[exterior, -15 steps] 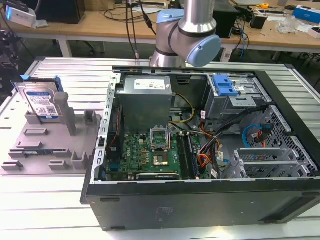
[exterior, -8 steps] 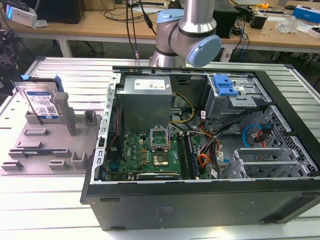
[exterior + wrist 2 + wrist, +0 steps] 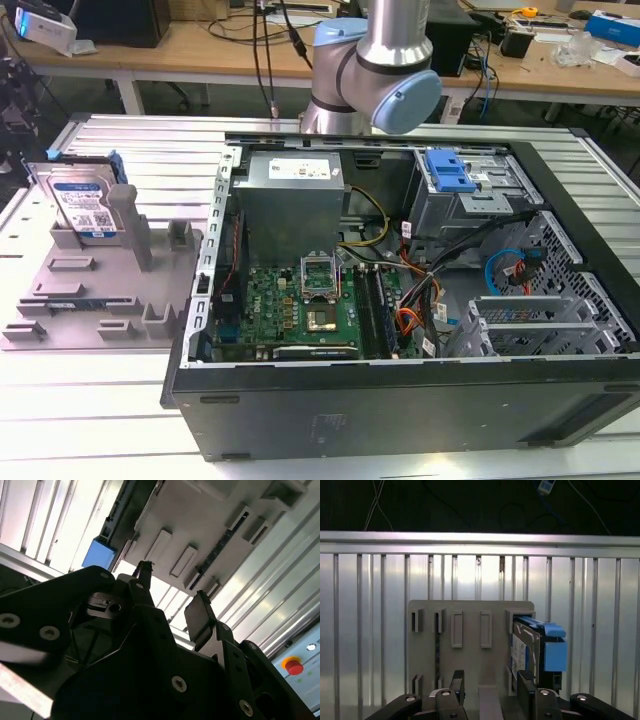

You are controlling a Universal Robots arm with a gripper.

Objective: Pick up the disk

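At the exterior view's left, the disk (image 3: 85, 205) stands on edge in the grey fixture tray (image 3: 100, 300) on the desk (image 3: 80, 410). A tray post hides its lower corner. To the right lies the open computer case (image 3: 400, 300). In the first wrist view, the end effector (image 3: 490, 687) has its fingers apart and empty, near the disk without touching it. Its body is cut off at the frame edge.

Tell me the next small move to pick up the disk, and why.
Probably shift sideways until the open gripper straddles the disk: it stands on edge in the grey tray, off to one side of the finger gap, and nothing is held.
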